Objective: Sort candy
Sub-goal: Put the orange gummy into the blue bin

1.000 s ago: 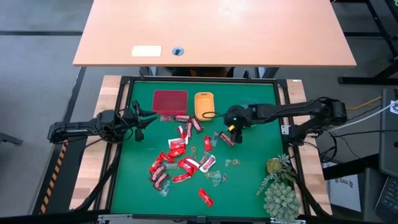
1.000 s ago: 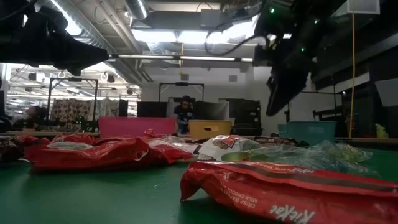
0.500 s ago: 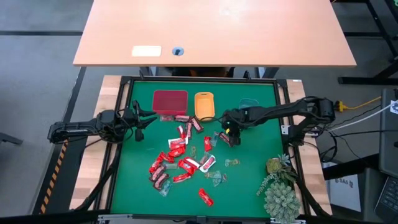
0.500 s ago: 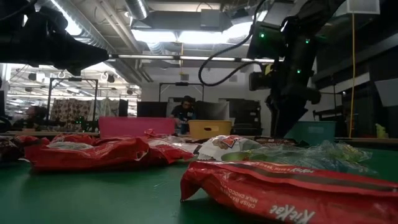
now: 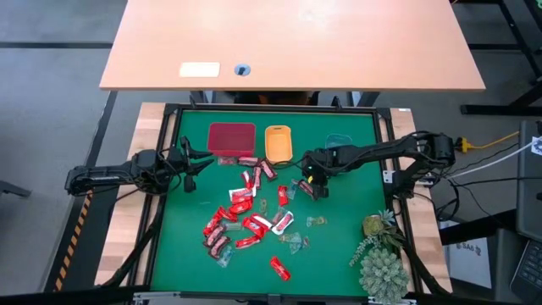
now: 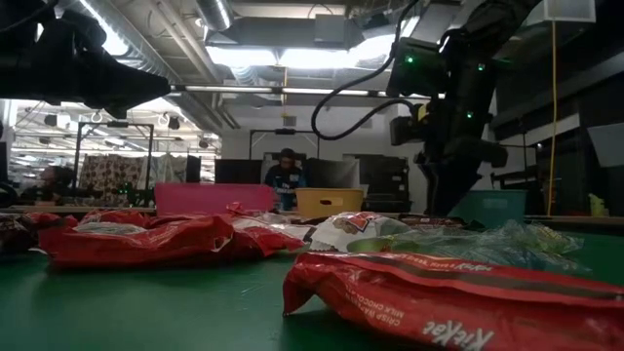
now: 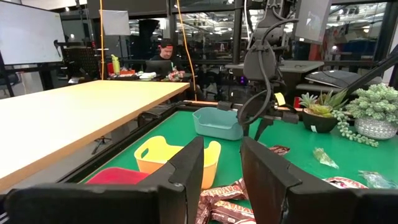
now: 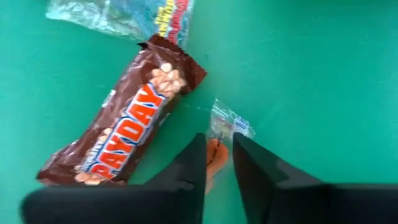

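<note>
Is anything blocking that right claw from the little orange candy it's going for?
No. In the right wrist view the right claw is already down around the small orange candy, a finger on each side. The PayDay bar lies beside it, apart, not in the way.

The mat (image 5: 339,246) is green; trays are red (image 5: 231,138), orange (image 5: 278,141) and teal (image 5: 340,141); most candy (image 5: 240,222) wrappers are shiny red.

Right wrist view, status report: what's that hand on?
Right hand down on the mat, fingers closing on a small clear-wrapped orange candy. PayDay bar lying beside it, clear. Left hand waiting at mat's left edge, open.
</note>
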Controlling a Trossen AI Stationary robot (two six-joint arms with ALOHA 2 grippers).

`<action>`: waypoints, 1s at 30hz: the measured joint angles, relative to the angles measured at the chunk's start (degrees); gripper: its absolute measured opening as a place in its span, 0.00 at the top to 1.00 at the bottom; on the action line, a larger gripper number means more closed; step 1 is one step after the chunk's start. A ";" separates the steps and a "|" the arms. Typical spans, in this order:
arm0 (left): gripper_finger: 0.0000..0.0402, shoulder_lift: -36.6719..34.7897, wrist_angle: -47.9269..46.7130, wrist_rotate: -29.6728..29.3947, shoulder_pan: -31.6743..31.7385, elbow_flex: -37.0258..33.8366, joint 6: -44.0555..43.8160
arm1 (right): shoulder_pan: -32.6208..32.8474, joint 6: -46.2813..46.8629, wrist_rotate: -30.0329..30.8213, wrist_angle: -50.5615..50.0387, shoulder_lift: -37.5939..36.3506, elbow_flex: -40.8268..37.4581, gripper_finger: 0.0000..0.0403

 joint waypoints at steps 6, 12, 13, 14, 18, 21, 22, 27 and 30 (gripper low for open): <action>0.74 0.02 -0.02 -0.02 0.00 0.00 0.00 | -0.02 -0.02 0.00 0.00 0.00 0.00 0.99; 0.74 0.00 -0.02 0.00 -0.02 0.00 0.00 | 0.00 0.00 -0.15 0.01 -0.07 0.00 0.99; 0.74 0.00 -0.02 0.00 0.00 0.00 0.00 | 0.00 0.00 -0.62 0.01 -0.14 0.00 0.99; 0.74 0.01 -0.01 0.00 -0.02 -0.01 -0.02 | -0.02 -0.01 -1.26 0.01 -0.31 0.00 0.99; 0.74 0.01 -0.01 0.00 -0.01 0.00 -0.87 | 0.00 0.02 -3.78 -0.91 -0.46 1.51 0.99; 0.74 0.01 -0.01 0.00 -0.02 0.00 -2.81 | 0.00 0.00 -5.03 -2.97 -0.46 4.03 0.99; 0.74 0.02 0.00 0.00 -0.01 0.00 -3.10 | 0.00 0.00 -5.05 -3.94 -0.46 5.01 0.99; 0.74 0.00 0.00 0.41 0.00 0.00 -3.22 | 0.00 -1.66 -6.95 -11.79 -0.48 11.06 1.00; 0.74 0.00 0.00 2.02 0.00 0.00 -3.23 | 0.00 -3.58 -9.27 -17.54 -0.50 14.77 0.99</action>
